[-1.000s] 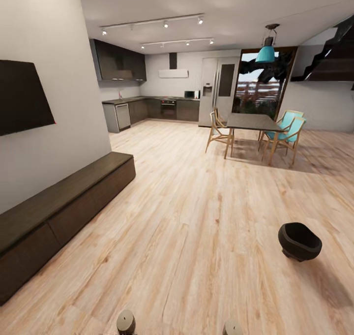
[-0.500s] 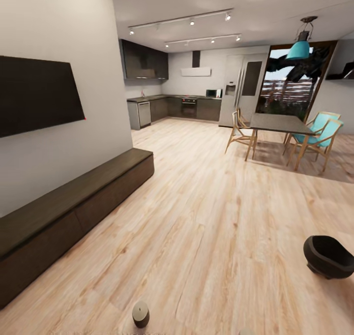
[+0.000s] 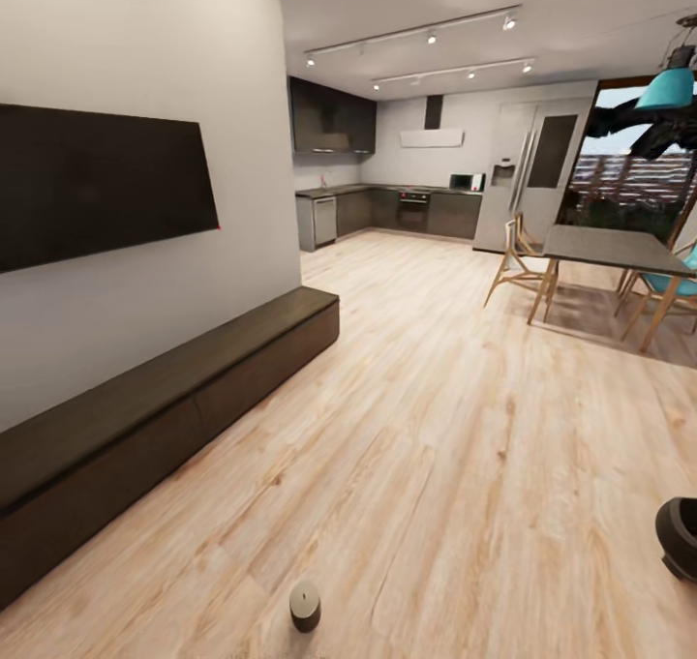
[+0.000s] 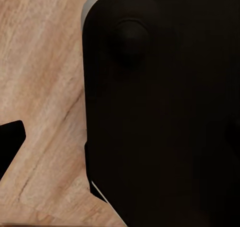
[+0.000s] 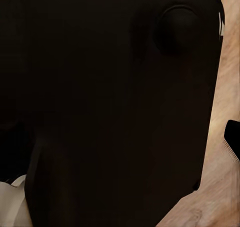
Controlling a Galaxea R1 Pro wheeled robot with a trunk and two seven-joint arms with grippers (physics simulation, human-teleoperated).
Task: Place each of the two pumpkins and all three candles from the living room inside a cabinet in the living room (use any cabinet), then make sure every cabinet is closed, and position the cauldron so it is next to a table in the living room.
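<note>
Travelling across the living room, judging by the wide look over open wooden floor (image 3: 436,465); no grasp in hand yet. Long dark cabinet (image 3: 165,412) against the wall under the black television (image 3: 97,190), all drawer fronts flush, so nothing of its inside on show and no telling what lies within. One stubby grey candle (image 3: 305,606) upright on the floor, out in front of the cabinet and well apart from it. Dark cauldron (image 3: 681,540) far across the floor from the cabinet, cut by the picture's edge, its wide mouth partly seen; contents not to be made out. Beyond the cabinet's far end, a kitchen, and a dining surface (image 3: 615,250) with chairs.

Both wrist views blocked mostly by dark bodywork over floorboards; whether either tool is spread or pressed together cannot be told.

Likely step: gathering candles, none yet stowed as far as can be seen. Next move probably calls for closing in on the candle, lowering a tool over it with room to spread, then pulling a cabinet drawer open before dropping it in.
</note>
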